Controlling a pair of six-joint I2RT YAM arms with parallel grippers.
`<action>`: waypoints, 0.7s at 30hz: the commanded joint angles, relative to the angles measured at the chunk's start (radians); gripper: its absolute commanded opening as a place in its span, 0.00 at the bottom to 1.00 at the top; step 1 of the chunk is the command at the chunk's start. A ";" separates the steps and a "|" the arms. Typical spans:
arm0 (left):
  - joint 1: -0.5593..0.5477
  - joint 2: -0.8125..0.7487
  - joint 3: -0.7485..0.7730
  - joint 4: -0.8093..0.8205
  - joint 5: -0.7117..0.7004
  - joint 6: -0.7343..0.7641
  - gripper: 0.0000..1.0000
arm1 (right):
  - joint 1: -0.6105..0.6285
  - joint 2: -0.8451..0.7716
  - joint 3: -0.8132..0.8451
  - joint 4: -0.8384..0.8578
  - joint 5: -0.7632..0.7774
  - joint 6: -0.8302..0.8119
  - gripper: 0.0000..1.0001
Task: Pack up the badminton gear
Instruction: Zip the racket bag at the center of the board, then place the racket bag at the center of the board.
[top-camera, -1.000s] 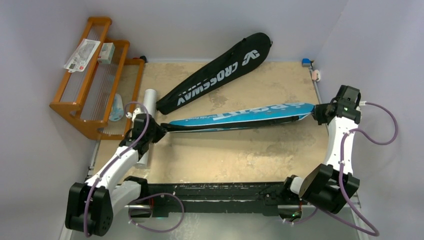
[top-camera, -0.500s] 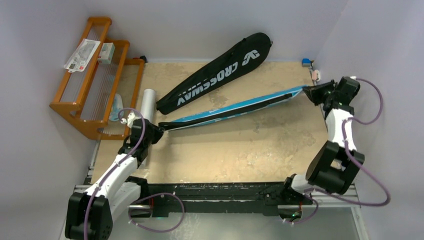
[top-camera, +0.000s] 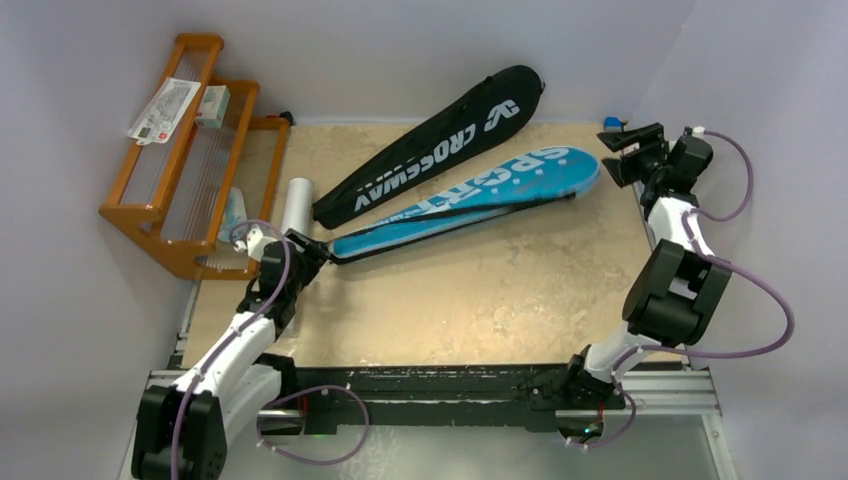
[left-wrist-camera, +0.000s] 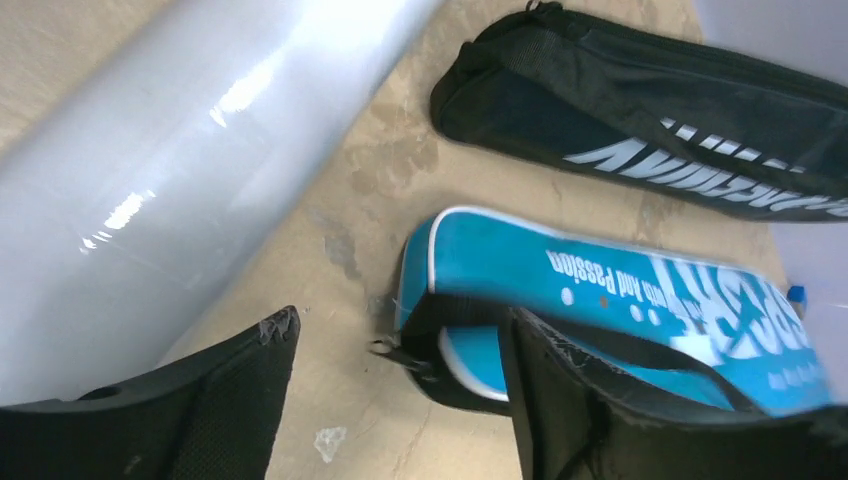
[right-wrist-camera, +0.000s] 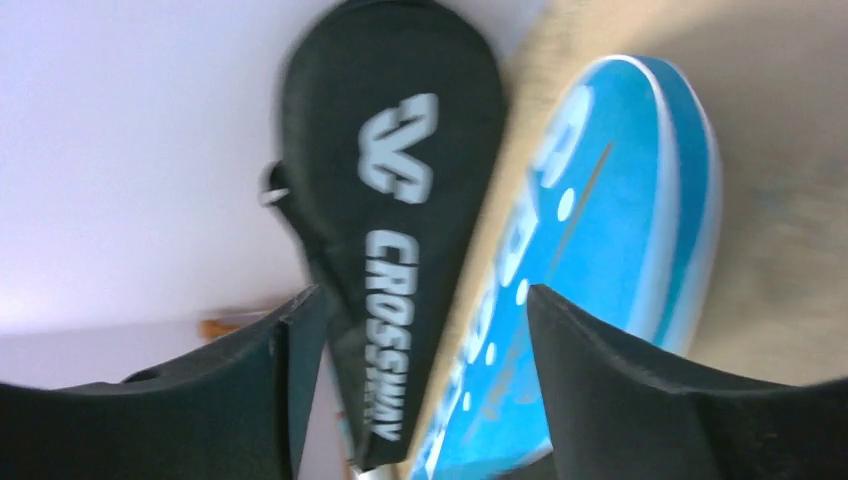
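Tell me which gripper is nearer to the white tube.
Left. The left gripper is close beside the white tube; the right gripper is across the table, at its far right corner.

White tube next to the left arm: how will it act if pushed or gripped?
The tube lies on its side on the flat table, so a sideways nudge would probably roll it. Its glossy sheen suggests it may slip in the jaws. Contents don't show, so weight is unclear.

Overhead looks down — both close wrist views share the blue cover (top-camera: 480, 195).
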 joint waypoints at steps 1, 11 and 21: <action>0.003 0.067 0.040 0.022 0.108 0.026 0.76 | -0.015 -0.019 -0.005 -0.188 0.106 -0.113 0.85; -0.013 -0.225 0.049 -0.072 0.018 0.083 0.75 | 0.033 -0.214 -0.109 -0.251 0.161 -0.256 0.83; -0.137 -0.163 0.068 0.293 0.274 0.434 0.84 | 0.344 -0.531 -0.340 -0.025 0.312 -0.505 0.88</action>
